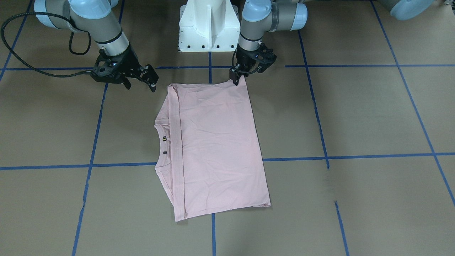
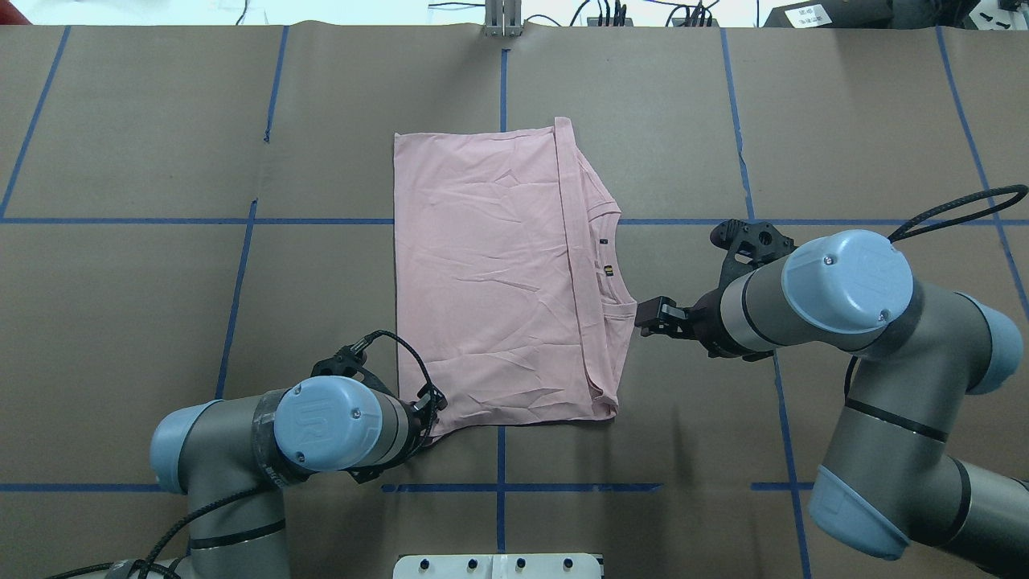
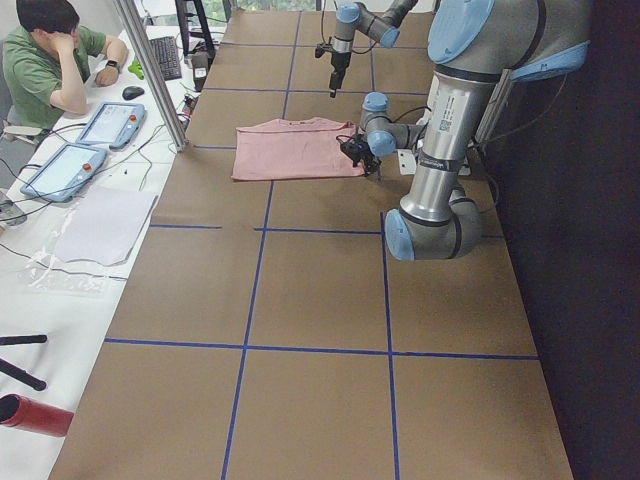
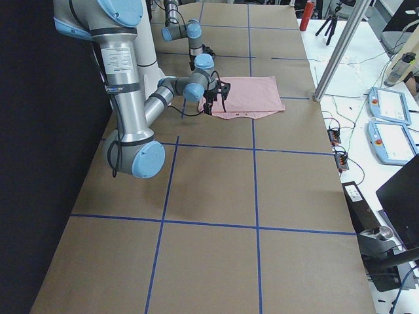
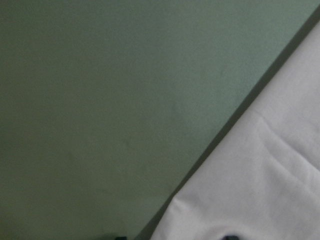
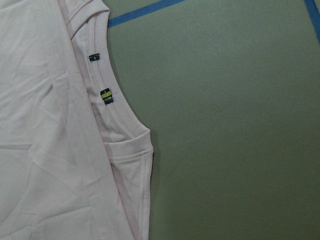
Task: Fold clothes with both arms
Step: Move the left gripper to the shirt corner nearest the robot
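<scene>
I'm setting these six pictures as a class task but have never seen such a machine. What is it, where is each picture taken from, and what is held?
It is a robot with two arms, each ending in a two-finger gripper. Two cameras look down on the table, one from behind the robot, one facing it. Two look along it from the ends, and one rides on each wrist. A pale pink T-shirt lies partly folded on the brown table. The left gripper pinches its corner. The right gripper hangs open near the collar, holding nothing.

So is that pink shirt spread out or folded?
Folded, at least once: the T-shirt lies as a neat rectangle, no sleeves showing, with a layer's edge running beside the neckline.
</scene>
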Controlling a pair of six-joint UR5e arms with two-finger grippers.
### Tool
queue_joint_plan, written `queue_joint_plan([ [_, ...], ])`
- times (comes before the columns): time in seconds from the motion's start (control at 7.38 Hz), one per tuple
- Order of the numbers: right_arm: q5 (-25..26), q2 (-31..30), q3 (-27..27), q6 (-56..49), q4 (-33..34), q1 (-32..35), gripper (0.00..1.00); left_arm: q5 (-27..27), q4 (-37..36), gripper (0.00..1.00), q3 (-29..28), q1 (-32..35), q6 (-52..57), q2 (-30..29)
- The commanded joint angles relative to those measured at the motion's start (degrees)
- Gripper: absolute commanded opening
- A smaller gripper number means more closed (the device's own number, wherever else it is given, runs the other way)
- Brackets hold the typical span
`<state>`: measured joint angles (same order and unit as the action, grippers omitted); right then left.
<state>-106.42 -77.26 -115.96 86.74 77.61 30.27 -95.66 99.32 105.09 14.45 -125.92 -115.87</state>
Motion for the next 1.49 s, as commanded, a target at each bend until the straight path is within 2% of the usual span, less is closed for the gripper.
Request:
queue_joint_plan([
  [0.0, 0.07, 0.00, -0.15, 0.01, 0.00, 0.14, 1.00, 0.12, 0.09, 0.00, 0.90, 0.14, 0.06, -0.05],
  [0.41, 0.07, 0.00, -0.06, 0.19, 0.09, -0.04, 1.00, 0.04, 0.26, 0.00, 2.04, 0.22, 1.81, 0.03],
  [0.54, 0.59, 0.09, 0.46, 3.41, 0.09, -1.26, 1.00, -0.05, 0.18, 0.00, 3.44, 0.66, 3.64, 0.21],
  [0.81, 3.57, 5.33, 6.15, 12.81, 0.70, -4.77, 1.00, -0.14, 0.18, 0.00, 3.63, 1.46, 6.81, 0.21],
  [0.95, 6.80, 8.49, 8.27, 14.58, 3.84, -6.61, 1.00, -0.05, 0.26, 0.00, 3.63, 1.54, 6.83, 0.30],
  [1.08, 7.53, 10.44, 8.38, 15.56, 8.13, -8.20, 1.00, -0.31, 0.26, 0.00, 3.63, 1.46, 6.83, 0.21],
  [1.36, 8.06, 10.63, 9.60, 18.90, 8.44, -10.75, 1.00, -0.40, 0.26, 0.00, 3.63, 1.46, 6.83, 0.12],
])
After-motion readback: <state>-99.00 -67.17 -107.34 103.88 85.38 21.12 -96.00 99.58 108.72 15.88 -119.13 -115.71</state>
